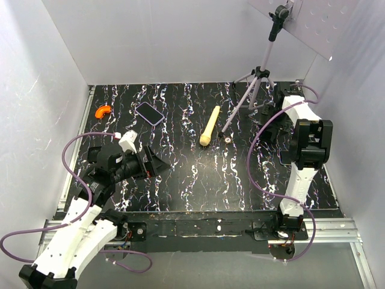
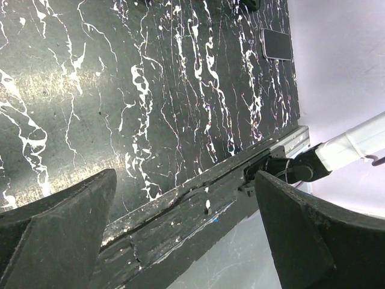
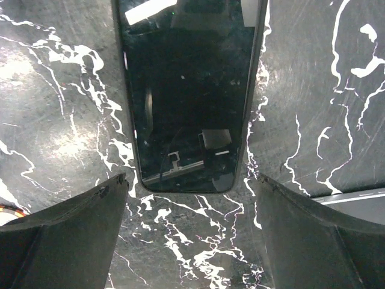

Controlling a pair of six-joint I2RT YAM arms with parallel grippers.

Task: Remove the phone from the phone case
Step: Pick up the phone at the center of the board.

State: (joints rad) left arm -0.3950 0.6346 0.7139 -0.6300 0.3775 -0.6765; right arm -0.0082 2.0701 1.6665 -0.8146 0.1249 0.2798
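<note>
Another device (image 1: 149,113), dark-faced with a pale lavender rim, lies flat at the back left of the table, away from both grippers. In the right wrist view a black phone-sized rectangle with rounded corners and a thin dark rim, which I take for the phone in its case (image 3: 189,90), lies flat. Its face is glossy. My right gripper (image 3: 191,180) hovers open at its near short end, touching nothing. My left gripper (image 2: 185,180) hangs open and empty near the front left (image 1: 157,164). A dark pale-rimmed slab (image 2: 277,44) lies far off; I cannot tell which it is.
A cream-yellow stick (image 1: 209,126) lies mid-table, with a small tan ring (image 1: 228,137) beside it. The grey tripod (image 1: 255,84) stands at the back right, next to the right arm (image 1: 304,150). An orange curved piece (image 1: 103,111) sits back left. Walls enclose three sides.
</note>
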